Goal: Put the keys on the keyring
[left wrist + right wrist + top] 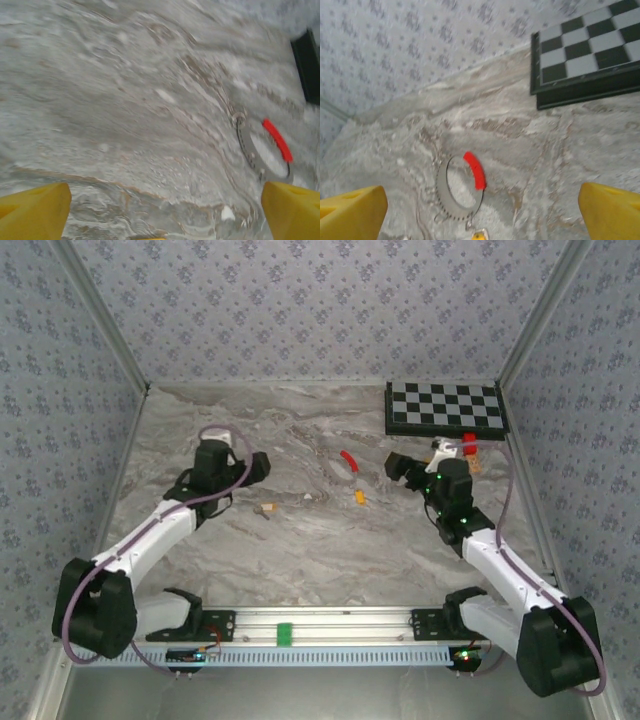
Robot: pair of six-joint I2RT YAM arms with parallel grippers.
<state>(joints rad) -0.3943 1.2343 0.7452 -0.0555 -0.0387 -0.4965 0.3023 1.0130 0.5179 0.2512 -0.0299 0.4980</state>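
Left fingers (35, 212): wide open and holding nothing. From above they sit at 9 o'clock from the keyring, well apart from it.
Right fingers (352, 212): wide open and holding nothing. From above they sit at 3 o'clock from the keyring, near it.
Keyring (351, 461): lies flat on the table (300, 550), a little past the middle toward 1 o'clock, between the two sets of fingers.
Red tag (475, 171): clipped on the wire loop. From above its long side runs from 11 o'clock to 5 o'clock, with a small bend.
Orange key (360, 497): on the table near the keyring, at 5 o'clock from it and not touching it. Its long side runs about 12 to 6 o'clock. I cannot tell which end is the head.
Tan key (267, 509): on the table at 8 o'clock from the keyring, well apart. It is too small to tell which way it points.
Done so far: nothing, I think. Both keys lie loose and off the keyring.
Left to do: pick up the keyring, pick up each key, and slide both keys onto the wire.
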